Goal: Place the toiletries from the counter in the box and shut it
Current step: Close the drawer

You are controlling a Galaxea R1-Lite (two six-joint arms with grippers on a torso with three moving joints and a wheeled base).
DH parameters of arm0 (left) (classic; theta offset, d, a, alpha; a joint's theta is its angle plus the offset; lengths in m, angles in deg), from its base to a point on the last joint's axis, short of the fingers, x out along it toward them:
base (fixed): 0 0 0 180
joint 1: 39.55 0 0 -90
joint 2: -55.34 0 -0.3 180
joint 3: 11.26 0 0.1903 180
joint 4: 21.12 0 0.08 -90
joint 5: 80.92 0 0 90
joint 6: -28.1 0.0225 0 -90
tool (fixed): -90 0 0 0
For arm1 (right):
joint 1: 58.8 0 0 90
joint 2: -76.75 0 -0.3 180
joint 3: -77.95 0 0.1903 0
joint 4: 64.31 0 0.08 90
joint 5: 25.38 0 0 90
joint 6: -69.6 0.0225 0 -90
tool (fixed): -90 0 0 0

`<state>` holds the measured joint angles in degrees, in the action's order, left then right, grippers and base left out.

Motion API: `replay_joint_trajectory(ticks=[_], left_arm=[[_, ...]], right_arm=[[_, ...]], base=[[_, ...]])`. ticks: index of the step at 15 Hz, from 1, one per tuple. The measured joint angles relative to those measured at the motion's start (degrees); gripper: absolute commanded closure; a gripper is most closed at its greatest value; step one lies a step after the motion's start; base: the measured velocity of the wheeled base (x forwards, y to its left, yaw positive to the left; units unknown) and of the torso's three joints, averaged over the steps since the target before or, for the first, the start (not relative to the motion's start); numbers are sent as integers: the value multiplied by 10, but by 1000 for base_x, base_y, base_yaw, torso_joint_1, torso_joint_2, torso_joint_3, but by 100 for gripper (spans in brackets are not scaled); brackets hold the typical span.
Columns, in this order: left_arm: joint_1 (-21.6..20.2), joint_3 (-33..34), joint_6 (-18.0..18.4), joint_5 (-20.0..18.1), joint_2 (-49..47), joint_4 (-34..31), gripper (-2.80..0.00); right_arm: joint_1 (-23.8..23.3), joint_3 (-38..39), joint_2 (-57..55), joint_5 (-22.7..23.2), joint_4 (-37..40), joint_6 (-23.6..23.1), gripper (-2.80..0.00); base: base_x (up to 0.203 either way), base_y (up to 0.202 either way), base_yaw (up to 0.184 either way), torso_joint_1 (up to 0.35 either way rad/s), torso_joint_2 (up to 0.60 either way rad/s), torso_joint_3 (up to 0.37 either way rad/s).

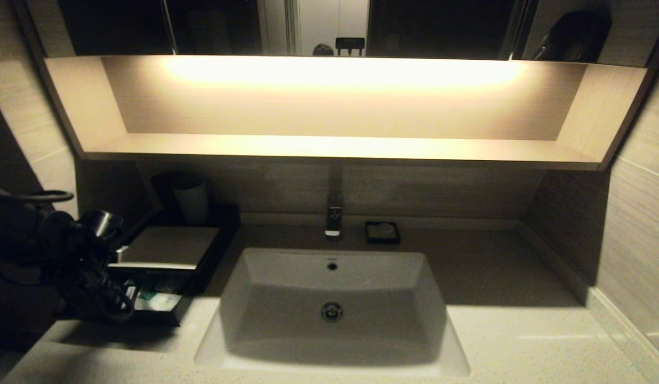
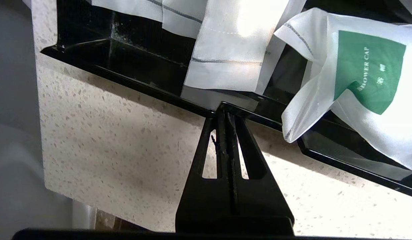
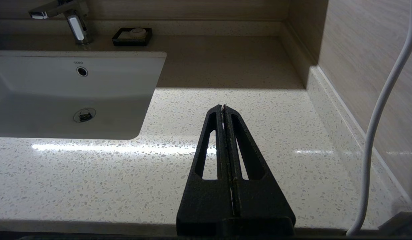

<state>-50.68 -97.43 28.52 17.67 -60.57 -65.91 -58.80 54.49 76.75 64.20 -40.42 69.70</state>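
at about 8 o'clock in the head view, the left gripper (image 2: 222, 108) is seen with its fingers pressed together, the tips set against the front lip of the shallow black pull-out drawer (image 2: 152, 91) of the low black rectangular box with a beige-silver top panel (image 1: 167, 248). the drawer stands pulled out over the pale speckled stone table (image 2: 109, 150). inside it lie the white plastic-wrapped toiletry packets (image 2: 226, 50), among them a crumpled packet with a green "shower cap" label (image 2: 366, 76) that spills over the rim. the packets are judged light, soft and slippery, best pinched at a sealed edge; the stiff drawer is better pushed at mid-front. at about 5 o'clock, out of the head view, the right gripper (image 3: 223, 106) is held idle, fingers pressed together on nothing, above bare table beside the white rectangular sink basin (image 3: 59, 100).
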Motion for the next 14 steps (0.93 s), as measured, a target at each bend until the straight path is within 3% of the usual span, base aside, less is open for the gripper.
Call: replay_joint_trajectory(ticks=[14], left_arm=[[4,-34,-21,-1,-18,21,0]], right_arm=[[0,0,0,0,0,0,0]], base=[[0,0,0,0,0,0]])
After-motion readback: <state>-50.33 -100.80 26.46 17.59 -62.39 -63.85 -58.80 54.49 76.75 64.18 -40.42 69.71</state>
